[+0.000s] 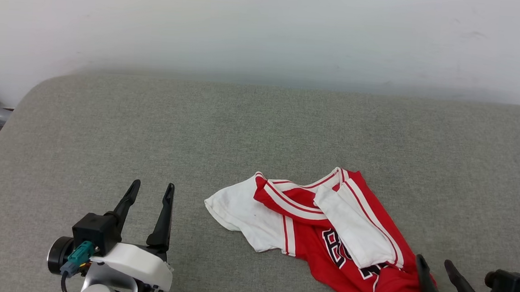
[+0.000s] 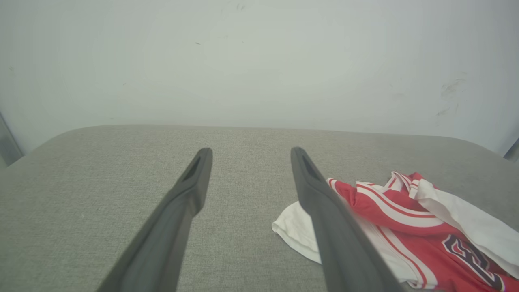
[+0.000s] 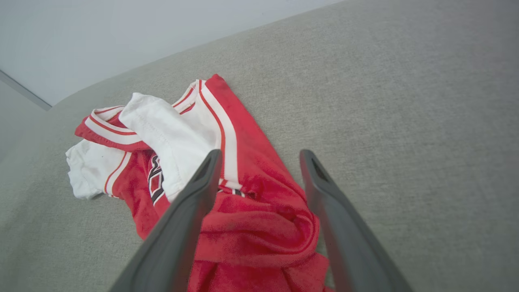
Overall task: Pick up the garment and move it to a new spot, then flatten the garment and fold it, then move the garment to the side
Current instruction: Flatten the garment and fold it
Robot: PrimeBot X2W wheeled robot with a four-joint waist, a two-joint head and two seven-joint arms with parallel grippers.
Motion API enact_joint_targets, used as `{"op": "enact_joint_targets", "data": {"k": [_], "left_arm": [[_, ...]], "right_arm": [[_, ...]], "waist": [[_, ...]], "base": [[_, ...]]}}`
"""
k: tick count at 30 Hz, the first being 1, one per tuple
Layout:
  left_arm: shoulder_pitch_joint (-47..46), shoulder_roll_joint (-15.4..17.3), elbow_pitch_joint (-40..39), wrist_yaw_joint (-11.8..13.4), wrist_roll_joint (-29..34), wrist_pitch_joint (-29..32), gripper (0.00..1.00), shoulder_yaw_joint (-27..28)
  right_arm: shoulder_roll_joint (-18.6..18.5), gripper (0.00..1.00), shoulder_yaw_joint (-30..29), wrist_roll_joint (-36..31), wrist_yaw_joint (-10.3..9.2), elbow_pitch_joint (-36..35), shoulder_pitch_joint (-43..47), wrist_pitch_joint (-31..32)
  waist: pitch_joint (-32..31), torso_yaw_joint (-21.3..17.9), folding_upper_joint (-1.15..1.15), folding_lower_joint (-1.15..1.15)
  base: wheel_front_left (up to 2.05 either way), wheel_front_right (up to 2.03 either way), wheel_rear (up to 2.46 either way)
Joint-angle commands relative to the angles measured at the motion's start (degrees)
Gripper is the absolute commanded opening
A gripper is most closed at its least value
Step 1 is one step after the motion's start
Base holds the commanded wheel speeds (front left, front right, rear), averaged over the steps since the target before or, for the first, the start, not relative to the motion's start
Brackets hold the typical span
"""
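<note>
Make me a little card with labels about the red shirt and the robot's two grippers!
garment: red jersey with white sleeves, crumpled, not folded
lettering: black with white outline, partly hidden by a sleeve
lies on: grey fabric surface
left gripper: open, apart from the garment, to its left
right gripper: open, over the garment's bunched red end; contact unclear
behind: pale wall
</note>
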Motion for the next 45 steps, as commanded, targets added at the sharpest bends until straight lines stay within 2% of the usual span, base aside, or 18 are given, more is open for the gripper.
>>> {"op": "enact_joint_targets", "data": {"k": [1, 4, 7, 16, 25, 26, 27, 28, 32, 36, 45], "left_arm": [[0.53, 0.11, -0.19, 0.31, -0.19, 0.09, 1.00, -0.11], [0.41, -0.07, -0.45, 0.45, -0.27, 0.31, 1.00, -0.42], [-0.10, -0.10, -0.67, 0.47, -0.44, 0.36, 1.00, -0.56], [-2.25, -0.95, -0.83, 0.49, -1.26, -0.34, 1.00, -0.97], [-4.51, -1.65, -0.08, -0.12, -1.76, -1.06, 1.00, -1.17], [-5.42, -1.87, 0.52, -0.18, -1.73, -1.27, 1.00, -0.92], [-5.51, -1.90, 0.61, -0.20, -1.71, -1.32, 1.00, -0.81], [-5.61, -1.95, 0.75, -0.24, -1.65, -1.34, 1.00, -0.73], [-5.53, -1.94, 1.16, -0.23, -1.39, -1.43, 1.00, -0.15], [-5.35, -1.95, 0.98, -0.23, -0.94, -1.45, 1.00, 0.34], [-5.28, -1.95, 0.38, -0.55, -0.30, -1.36, 1.00, 0.85]], "right_arm": [[0.13, 1.00, 0.79, -0.46, -0.02, -0.65, -0.17, -0.15], [0.13, 1.00, 2.51, -2.22, -0.02, -1.21, -1.98, 3.01], [-1.61, 1.00, 4.76, -2.69, -0.02, -0.72, -4.68, 9.25], [-11.43, 1.00, 14.25, 0.67, -0.02, -0.69, -15.63, 28.47], [-16.48, 1.00, 22.55, 2.73, -0.02, 1.95, -24.40, 34.76], [-17.61, 0.67, 24.94, 3.68, -0.02, 3.59, -26.86, 35.88], [-17.81, 0.47, 25.26, 3.72, -0.02, 3.92, -27.26, 35.88], [-17.99, 0.00, 25.45, 3.90, -0.02, 4.08, -27.56, 35.59], [-17.79, 0.00, 24.27, 4.08, -0.02, 3.88, -28.69, 33.74], [-16.89, 0.00, 20.55, 4.20, -0.02, 4.03, -28.55, 31.70], [-12.39, 0.00, 3.15, 3.38, -0.03, 6.74, -22.45, 27.19]], "waist": [[-0.24, 0.02, 0.00, 0.01], [-0.26, 0.27, 0.00, 0.01], [0.36, 0.90, 0.00, 0.01], [4.66, 4.54, 0.00, 0.01], [8.53, 7.24, 0.00, 0.01], [9.75, 7.74, 0.00, 0.01], [9.95, 7.74, 0.00, 0.01], [10.08, 7.72, 0.00, 0.01], [10.06, 6.92, 0.00, 0.01], [9.28, 5.56, 0.00, 0.01], [8.70, 3.28, 0.00, 0.01]], "base": [[0.00, 0.00, 0.00], [0.00, 0.00, 0.00], [0.00, 0.00, 0.00], [0.00, 0.00, 0.00], [0.00, 0.00, 0.00], [0.00, 0.00, 0.00], [0.00, 0.00, 0.00], [0.00, 0.00, 0.00], [0.00, 0.00, 0.00], [0.00, 0.00, 0.00], [0.00, 0.00, 0.00]]}}
